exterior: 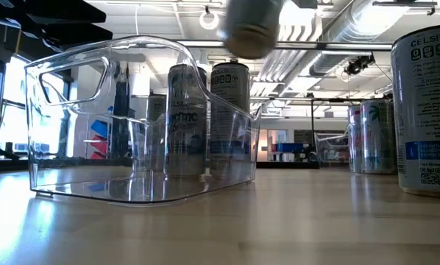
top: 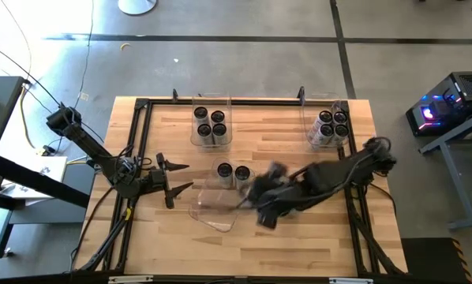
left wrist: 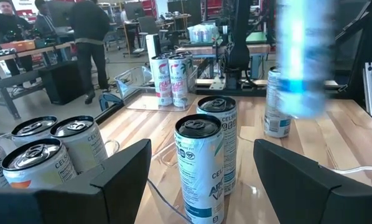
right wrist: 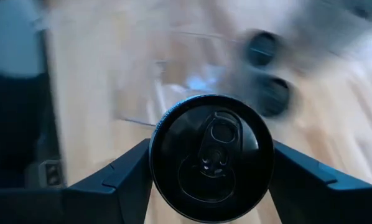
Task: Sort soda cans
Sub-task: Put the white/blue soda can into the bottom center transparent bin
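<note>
- On the left of the pale planked wooden bench (top: 252, 150), the left gripper (top: 175, 180) of the dark jointed left arm hangs still in the air, its two black fingers (left wrist: 120, 171) spread wide with nothing between them, pointing toward the middle.
- Just ahead of it, near the bench's front edge, lies a clear rounded plastic rectangular bin (exterior: 139, 121) with cut-out handles; in the low view it holds two upright cans, its walls glossy and see-through.
- Inside that bin, at its back end, two slim silver-white soda cans with dark round tops (top: 232, 172) stand upright side by side, touching or nearly so.
- At the back of the bench, left of centre, a second clear bin (top: 211, 125) holds four upright cans.
- Right of centre, the right gripper (right wrist: 211, 165) hangs above the bench, its dark fingers (right wrist: 120, 177) pinching the sides of one smooth cylindrical can (right wrist: 211, 155), whose black top and pull tab face the wrist camera; the can is lifted clear of the wood.
- At the back right corner, a third clear bin (top: 329, 126) holds a cluster of upright cans.
</note>
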You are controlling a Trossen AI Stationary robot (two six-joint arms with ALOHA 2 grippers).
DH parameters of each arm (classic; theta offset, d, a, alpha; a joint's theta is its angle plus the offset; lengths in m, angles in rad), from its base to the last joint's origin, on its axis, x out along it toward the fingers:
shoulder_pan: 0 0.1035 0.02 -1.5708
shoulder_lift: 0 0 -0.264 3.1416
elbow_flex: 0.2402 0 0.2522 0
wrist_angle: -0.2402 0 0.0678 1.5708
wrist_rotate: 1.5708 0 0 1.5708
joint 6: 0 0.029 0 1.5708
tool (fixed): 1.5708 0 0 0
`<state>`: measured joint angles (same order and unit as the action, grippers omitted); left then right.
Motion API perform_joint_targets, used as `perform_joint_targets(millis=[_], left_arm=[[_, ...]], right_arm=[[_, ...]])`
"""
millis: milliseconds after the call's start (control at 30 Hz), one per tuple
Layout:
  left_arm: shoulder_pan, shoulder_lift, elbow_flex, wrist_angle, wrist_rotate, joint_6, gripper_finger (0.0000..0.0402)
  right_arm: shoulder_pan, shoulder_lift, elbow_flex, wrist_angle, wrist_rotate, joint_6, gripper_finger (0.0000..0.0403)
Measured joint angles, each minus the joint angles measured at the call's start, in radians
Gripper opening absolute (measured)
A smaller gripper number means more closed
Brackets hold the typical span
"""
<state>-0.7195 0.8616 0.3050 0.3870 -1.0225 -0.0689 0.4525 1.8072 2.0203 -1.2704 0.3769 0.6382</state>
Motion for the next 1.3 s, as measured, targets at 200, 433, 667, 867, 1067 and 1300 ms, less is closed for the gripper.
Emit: perform_joint_targets(millis=[200,433,667,867,1067,1300], left_arm=[[0.000,0.000,0.000,0.000,0.000,-0.007,0.0278],[0.000,0.000,0.000,-0.001,0.000,-0.008,0.0278],[0.000,0.000,0.000,-0.002,0.018,-0.008,0.0278],[0.000,0.000,0.000,-0.002,0.018,-0.008,0.0278],[0.000,0.000,0.000,-0.002,0.018,-0.008,0.0278],[0.000,0.000,0.000,-0.002,0.018,-0.008,0.0278]], right_arm=[[-0.037,0.230,0.199,0.039,-0.144,-0.255,0.0247],[-0.096,0.336,0.304,0.037,-0.204,-0.363,0.0247],[-0.150,0.326,0.297,0.083,-0.173,-0.363,0.0247],[-0.185,0.366,0.255,0.146,-0.166,-0.385,0.0247],[-0.190,0.427,0.239,0.185,-0.173,-0.398,0.0247],[-0.196,0.462,0.239,0.211,-0.151,-0.423,0.0247]])
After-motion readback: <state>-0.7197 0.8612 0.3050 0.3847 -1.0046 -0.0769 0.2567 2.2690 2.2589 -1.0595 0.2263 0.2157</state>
